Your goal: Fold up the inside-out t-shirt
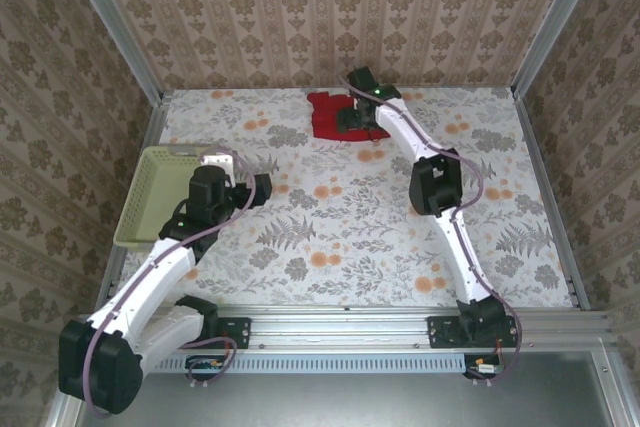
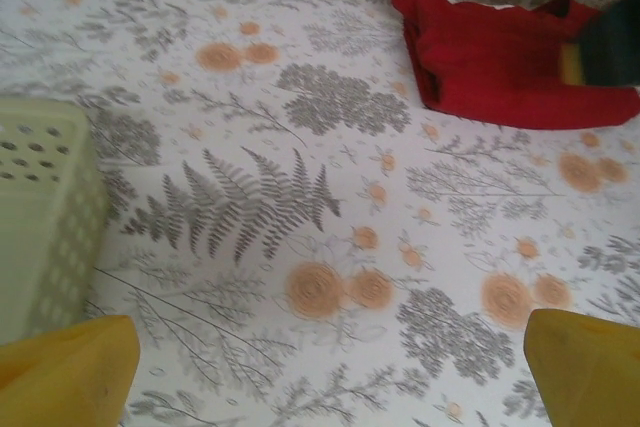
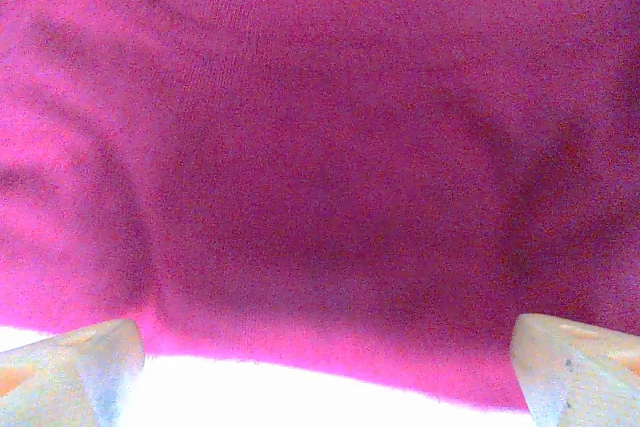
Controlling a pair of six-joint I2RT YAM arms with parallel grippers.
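Observation:
The inside-out t-shirt [image 1: 325,112] lies as a small, compact red bundle at the back middle of the table. In the left wrist view the t-shirt [image 2: 500,67] sits at the upper right, its edges doubled over. My right gripper [image 1: 350,119] hangs low over the bundle's right part. Its pale fingertips [image 3: 70,377] stand far apart and open, with the red cloth [image 3: 330,147] just beyond them and nothing pinched. My left gripper [image 1: 265,189] hovers open over bare tablecloth left of centre, apart from the shirt. Its yellow fingertips [image 2: 70,372] hold nothing.
A pale green basket [image 1: 150,195] stands at the table's left edge, close to my left arm; its perforated wall [image 2: 40,217] is beside the left fingers. The flower-patterned tablecloth [image 1: 340,237] covers the table. Metal-framed walls close in the back and sides.

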